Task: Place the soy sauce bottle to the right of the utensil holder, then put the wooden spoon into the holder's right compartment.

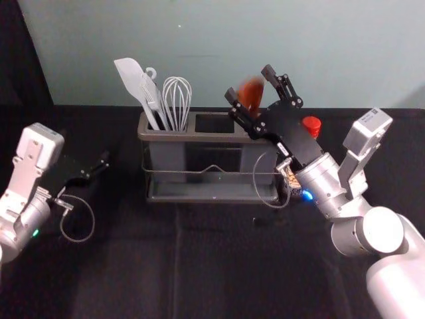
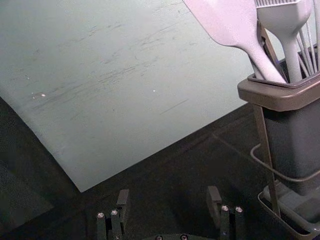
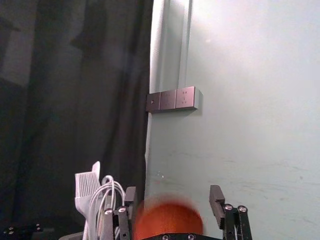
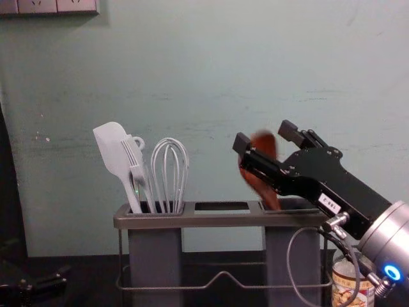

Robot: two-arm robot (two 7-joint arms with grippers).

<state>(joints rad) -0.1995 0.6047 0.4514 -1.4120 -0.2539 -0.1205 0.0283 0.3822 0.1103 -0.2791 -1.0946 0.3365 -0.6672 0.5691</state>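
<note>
At twelve o'clock I see a scuffed grey-green wall (image 1: pixel 212 40), sockets (image 4: pixel 77 6) toward eleven, black curtain (image 1: pixel 21 53) at ten, dark tablecloth (image 1: pixel 226 266) at six.

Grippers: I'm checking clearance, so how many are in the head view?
2: the left gripper, open, left of the utensil holder; the right gripper, open around the wooden spoon, above the holder's right compartment.

Free to pass across the near part of the table (image 1: pixel 226 266), left of the right arm (image 1: pixel 325 189), and up between the left gripper (image 1: pixel 89 165) and the utensil holder (image 1: pixel 199 137). Blocked toward the far edge by spatula (image 1: pixel 131 76) and whisk (image 1: pixel 178 80) over the holder's left compartment, and by the wooden spoon (image 1: pixel 251 94) between the right gripper's (image 1: pixel 250 82) parted fingers; beyond the holder's right end, by the soy sauce bottle (image 1: pixel 311 125).
</note>
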